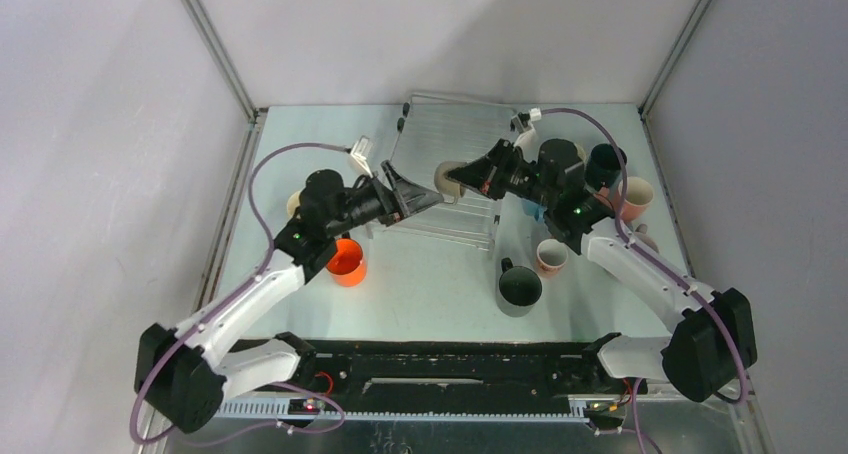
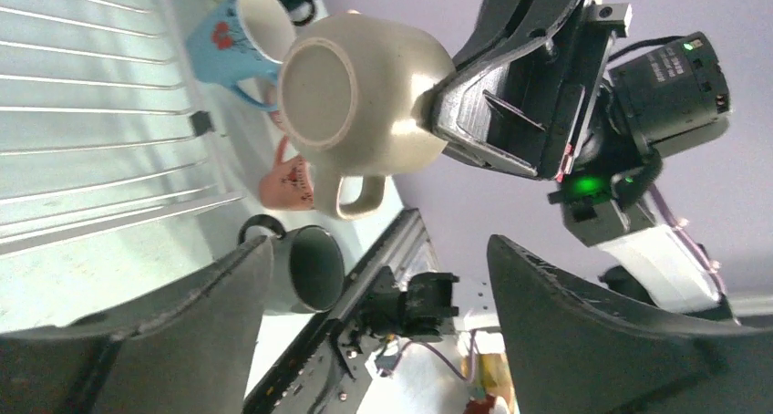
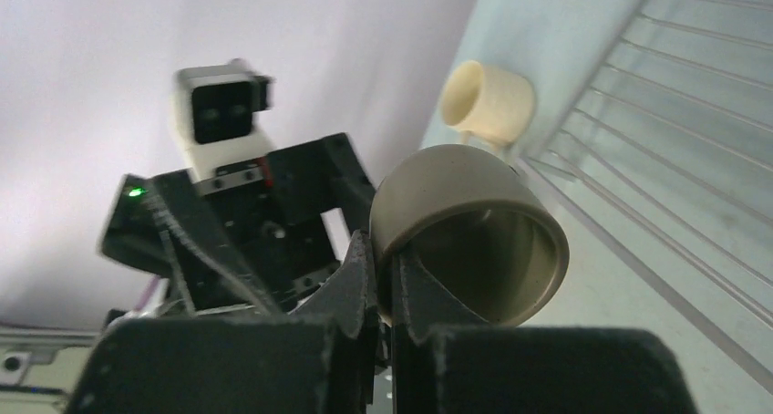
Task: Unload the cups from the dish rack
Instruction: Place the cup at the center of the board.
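My black right pincer has a plain cream mug. The sky-blue mug carries a red motif, the orange mug is bright and unpatterned, and the rack is silvery-wired.

Pale green table, plain grey walls, even light.

A robotics lab cell: plain grey wall panels in aluminium posts enclose a pale green bench, with two white-and-black robot arms on a black rail.
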Motion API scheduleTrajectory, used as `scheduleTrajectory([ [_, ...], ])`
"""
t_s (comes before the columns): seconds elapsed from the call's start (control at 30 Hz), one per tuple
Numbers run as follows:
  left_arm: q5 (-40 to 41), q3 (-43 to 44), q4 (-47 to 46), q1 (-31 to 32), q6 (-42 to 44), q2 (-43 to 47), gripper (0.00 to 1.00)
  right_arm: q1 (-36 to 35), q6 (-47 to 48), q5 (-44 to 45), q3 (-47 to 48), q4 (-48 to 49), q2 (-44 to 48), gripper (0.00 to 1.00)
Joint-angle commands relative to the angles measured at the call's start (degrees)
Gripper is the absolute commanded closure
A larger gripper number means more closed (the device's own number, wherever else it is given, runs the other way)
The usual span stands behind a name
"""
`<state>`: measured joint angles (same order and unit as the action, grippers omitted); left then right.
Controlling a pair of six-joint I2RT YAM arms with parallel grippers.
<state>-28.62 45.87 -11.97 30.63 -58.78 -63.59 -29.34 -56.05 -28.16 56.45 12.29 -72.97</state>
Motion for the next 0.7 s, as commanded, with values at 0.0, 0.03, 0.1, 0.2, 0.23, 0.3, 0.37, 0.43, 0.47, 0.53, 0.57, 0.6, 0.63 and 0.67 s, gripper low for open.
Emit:
scheduleTrajectory([
  [0.0, 10.4, 0.9, 16.8, 0.3, 12.8, 7.3, 0.06, -1.6, 9.4, 6.0, 5.8, -9.7, 2.5, 1.0],
  [0.03, 12.5, 1.5, 20.1, 0.3, 14.7, 8.4, 0.01, -2.2, 11.4, 7.3, 6.7, -12.6, 2.7, 1.0],
  [0.1, 16.1, 2.7, 25.9, 0.3, 17.8, 10.5, 0.0, -3.8, 15.1, 9.8, 8.9, -19.1, 2.5, 1.0],
  [0.2, 21.4, 4.8, 31.9, 0.3, 21.3, 13.2, 0.0, -7.7, 19.9, 13.7, 11.4, -27.6, 1.7, 1.0],
  [0.23, 22.9, 5.8, 33.6, 0.3, 22.1, 13.9, 0.0, -9.1, 21.6, 14.7, 11.9, -30.2, 1.2, 1.0],
  [0.3, 26.0, 7.7, 36.7, 0.3, 24.0, 14.8, 0.0, -12.1, 23.9, 17.2, 12.5, -35.9, 0.3, 1.0],
  [0.37, 28.0, 9.7, 38.8, 0.3, 25.2, 15.5, 0.0, -15.1, 25.8, 20.4, 12.6, -40.4, -0.5, 1.0],
  [0.43, 29.3, 11.1, 40.3, 0.3, 26.0, 16.0, 0.0, -17.9, 27.4, 23.3, 12.6, -44.5, -1.7, 1.0],
  [0.47, 30.5, 11.7, 40.8, 0.3, 26.4, 16.1, 0.0, -19.6, 28.1, 24.9, 12.5, -46.7, -2.3, 1.0],
  [0.53, 31.0, 12.6, 41.5, 0.3, 26.8, 16.1, 0.0, -22.1, 29.1, 27.6, 12.4, -50.2, -4.0, 1.0],
  [0.57, 31.2, 12.8, 41.7, 0.3, 26.9, 16.2, 0.0, -23.2, 29.6, 28.1, 12.3, -51.3, -5.0, 1.0],
  [0.6, 31.2, 12.8, 41.6, 0.3, 26.9, 16.3, 0.0, -24.3, 29.9, 29.9, 11.8, -52.0, -6.0, 1.0],
  [0.63, 31.2, 12.9, 41.6, 0.3, 27.0, 16.3, 0.0, -25.3, 30.2, 30.7, 11.3, -52.4, -6.9, 1.0],
  [0.67, 31.3, 12.9, 41.6, 0.3, 27.0, 16.3, 0.0, -26.1, 30.3, 31.3, 10.8, -52.6, -7.9, 1.0],
])
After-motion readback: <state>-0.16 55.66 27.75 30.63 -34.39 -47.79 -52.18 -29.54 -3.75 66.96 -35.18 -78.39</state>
